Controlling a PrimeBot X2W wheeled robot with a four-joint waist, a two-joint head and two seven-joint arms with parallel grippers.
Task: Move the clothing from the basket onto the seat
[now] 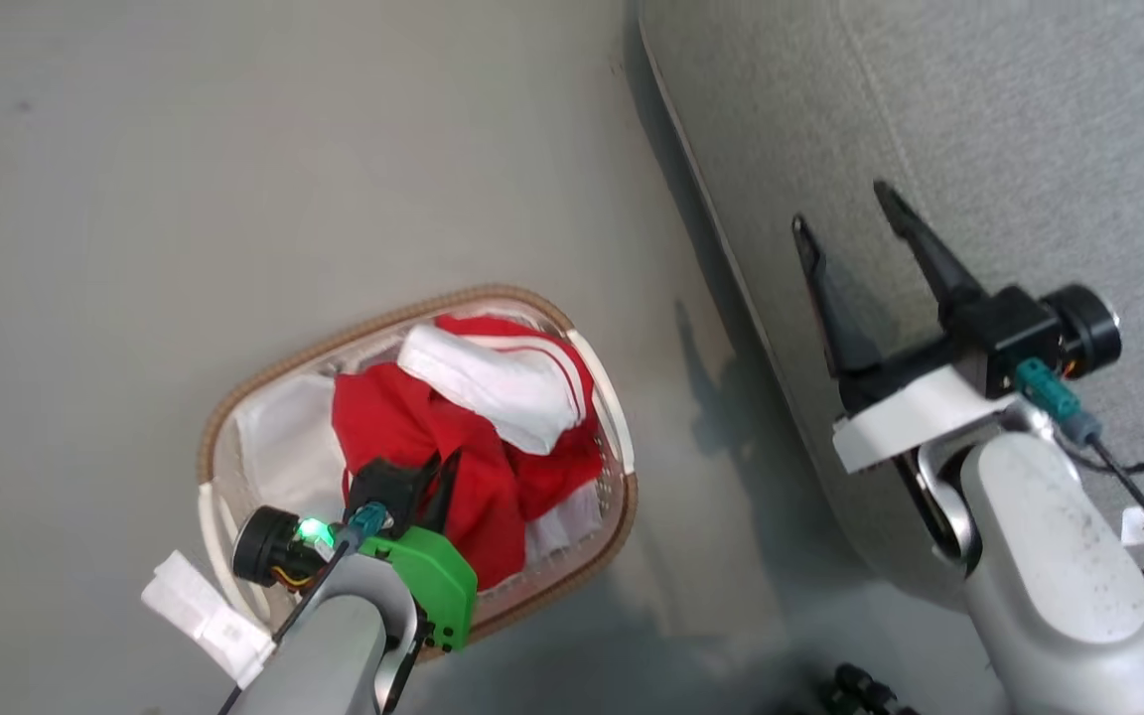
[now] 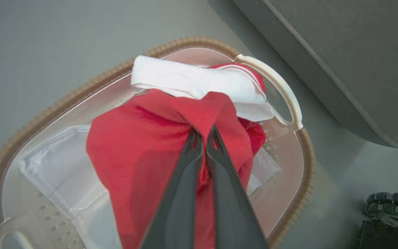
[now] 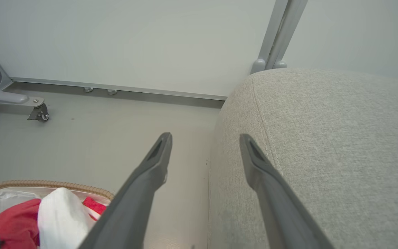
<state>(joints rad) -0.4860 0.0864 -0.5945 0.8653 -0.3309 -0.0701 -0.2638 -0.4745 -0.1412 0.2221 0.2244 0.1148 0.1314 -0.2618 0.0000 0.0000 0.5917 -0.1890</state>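
Observation:
The basket (image 1: 224, 412) stands on the floor at lower left, cream with a brown woven rim (image 2: 188, 42). Inside lies the clothing: a plain red garment (image 1: 403, 422) and a red one with a white panel (image 1: 493, 382). My left gripper (image 1: 438, 477) reaches down into the basket and is shut on a raised fold of the plain red garment (image 2: 143, 138), its dark fingers (image 2: 188, 162) pinched together in the left wrist view. My right gripper (image 1: 850, 214) hovers open over the edge of the light-grey seat (image 1: 1029, 129), with nothing between its fingers (image 3: 157, 162).
A thin white liner sheet (image 2: 60, 166) lies on the basket's bottom. Grey floor (image 1: 234, 149) surrounds the basket. A white wall (image 3: 133, 38), a metal post (image 3: 282, 31) and a caster leg (image 3: 38, 112) stand beyond the seat. Dark cables (image 2: 389, 207) lie on the floor near the seat.

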